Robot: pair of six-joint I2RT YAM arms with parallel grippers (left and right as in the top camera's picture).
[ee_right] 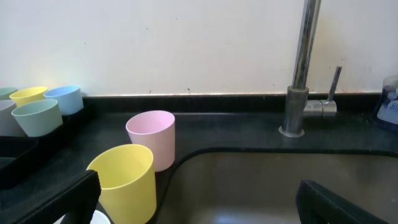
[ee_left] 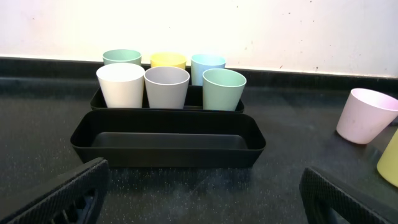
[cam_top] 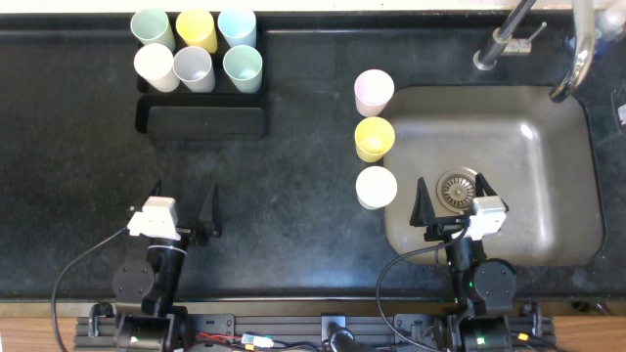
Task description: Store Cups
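Three loose cups stand in a row on the counter beside the sink: a pink cup (cam_top: 373,91) (ee_right: 152,138) (ee_left: 367,114), a yellow cup (cam_top: 374,138) (ee_right: 124,180) and a white cup (cam_top: 376,187). A black tray (cam_top: 201,88) (ee_left: 99,98) at the back left holds several cups in green, yellow, blue, white and grey. In front of it sits an empty black tray (cam_top: 204,121) (ee_left: 166,140). My left gripper (cam_top: 183,207) (ee_left: 202,193) is open, near the front of the counter. My right gripper (cam_top: 452,200) (ee_right: 199,202) is open over the sink's left part.
The steel sink (cam_top: 548,137) with its drain (cam_top: 457,189) takes up the right side. A faucet (cam_top: 509,34) (ee_right: 301,68) stands behind it. The dark counter (cam_top: 293,196) lies bare between the trays and the loose cups.
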